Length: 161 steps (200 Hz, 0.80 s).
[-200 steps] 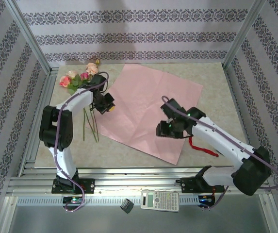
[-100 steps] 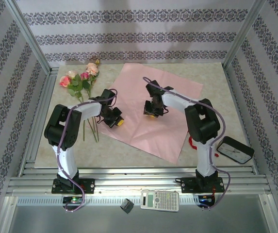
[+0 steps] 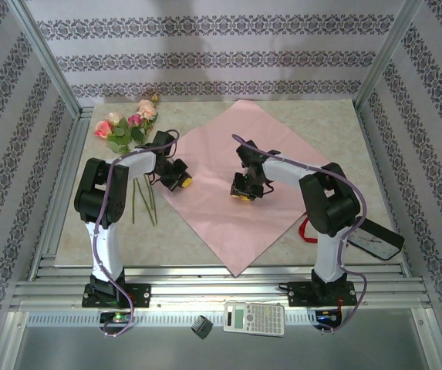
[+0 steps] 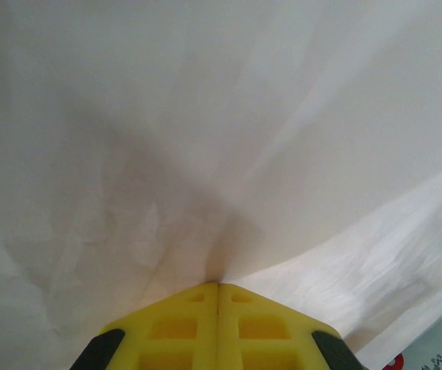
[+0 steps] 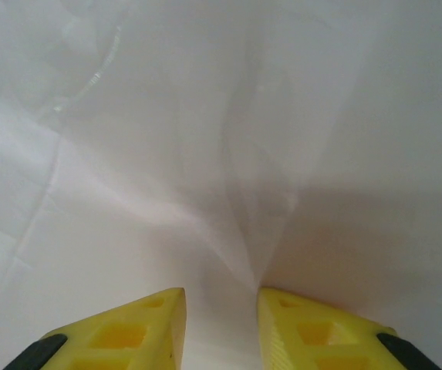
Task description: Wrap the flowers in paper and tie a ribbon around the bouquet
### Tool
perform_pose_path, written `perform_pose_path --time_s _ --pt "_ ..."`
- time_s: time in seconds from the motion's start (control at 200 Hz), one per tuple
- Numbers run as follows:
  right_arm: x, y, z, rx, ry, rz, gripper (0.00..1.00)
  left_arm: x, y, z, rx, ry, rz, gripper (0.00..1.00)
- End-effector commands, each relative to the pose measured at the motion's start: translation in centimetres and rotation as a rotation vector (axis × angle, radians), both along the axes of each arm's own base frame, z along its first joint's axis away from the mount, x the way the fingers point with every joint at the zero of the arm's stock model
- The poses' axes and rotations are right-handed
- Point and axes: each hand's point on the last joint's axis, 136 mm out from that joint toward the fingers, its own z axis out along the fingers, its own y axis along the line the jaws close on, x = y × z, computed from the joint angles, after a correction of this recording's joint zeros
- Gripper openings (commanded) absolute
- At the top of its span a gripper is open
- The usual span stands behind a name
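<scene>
The paper (image 3: pixel 221 223) lies pale pink side up as a creased diamond on the table. My left gripper (image 3: pixel 178 181) sits at its left edge. In the left wrist view the left gripper (image 4: pixel 218 285) is shut, and the paper (image 4: pixel 205 139) puckers into its tips. My right gripper (image 3: pixel 244 191) is down on the sheet's middle. Up close the right gripper (image 5: pixel 221 297) has its jaws apart, a raised crease of paper (image 5: pixel 267 208) between them. The flowers (image 3: pixel 128 127) lie at the back left, stems pointing toward me. Part of the red ribbon (image 3: pixel 305 228) shows by the right arm.
A dark flat object (image 3: pixel 375 239) lies at the right, beside the right arm. A calculator (image 3: pixel 254 317) and a small black piece (image 3: pixel 201 326) rest on the near rail. Metal frame posts and patterned walls close in the table.
The right arm came down onto the paper's middle and its jaws narrowed. The paper has turned, its near corner now closer to me. The left gripper stayed shut at the left edge.
</scene>
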Motion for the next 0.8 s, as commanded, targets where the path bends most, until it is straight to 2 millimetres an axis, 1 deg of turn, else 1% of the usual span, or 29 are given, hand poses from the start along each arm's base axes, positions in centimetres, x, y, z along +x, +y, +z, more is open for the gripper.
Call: perform_pose_path --time_s 0.0,0.135,0.2,0.245,0.315,0.38,0.435,0.485,0.525,0.629,0.654,0.714,0.799 --pt "-0.8 -0.9 -0.1 -0.037 0.029 -0.004 0.32 -0.3 1.5 -1.5 0.043 0.038 0.015 0.02" --pt "-0.4 -1.0 0.5 -0.054 0.017 -0.003 0.32 -0.1 1.0 -0.7 0.006 0.019 0.021 0.02" --pt "-0.3 -1.0 1.2 -0.059 -0.003 -0.007 0.32 0.4 0.8 0.7 -0.003 -0.015 0.015 0.06" --pt "-0.3 -1.0 1.6 -0.062 -0.015 -0.012 0.32 0.9 0.8 2.1 0.000 -0.044 0.009 0.12" --pt "-0.3 -0.7 2.4 -0.050 -0.032 -0.018 0.33 1.6 1.0 4.7 0.019 -0.092 -0.008 0.24" --pt "-0.1 -0.3 3.3 -0.034 -0.056 -0.020 0.34 1.9 1.7 7.0 0.053 -0.122 -0.024 0.34" --pt "0.1 0.0 4.3 -0.025 -0.084 -0.016 0.36 1.9 3.0 8.4 0.095 -0.134 -0.038 0.38" --pt "0.4 0.1 5.3 -0.016 -0.110 -0.016 0.37 1.7 4.7 9.0 0.141 -0.129 -0.047 0.39" --pt "0.6 0.1 5.8 -0.014 -0.130 -0.016 0.38 1.5 6.4 9.0 0.174 -0.114 -0.052 0.39" --pt "1.0 0.1 7.7 0.003 -0.187 -0.003 0.39 1.0 11.8 8.8 0.295 -0.061 -0.070 0.36" --pt "1.1 0.2 7.9 0.007 -0.195 0.003 0.40 1.0 12.7 8.7 0.317 -0.052 -0.080 0.36" --pt "1.0 0.4 8.1 0.015 -0.192 0.020 0.40 1.3 14.3 8.1 0.343 -0.036 -0.104 0.36" --pt "0.7 0.7 8.0 0.028 -0.183 0.033 0.41 1.9 14.9 6.8 0.351 -0.019 -0.143 0.36"
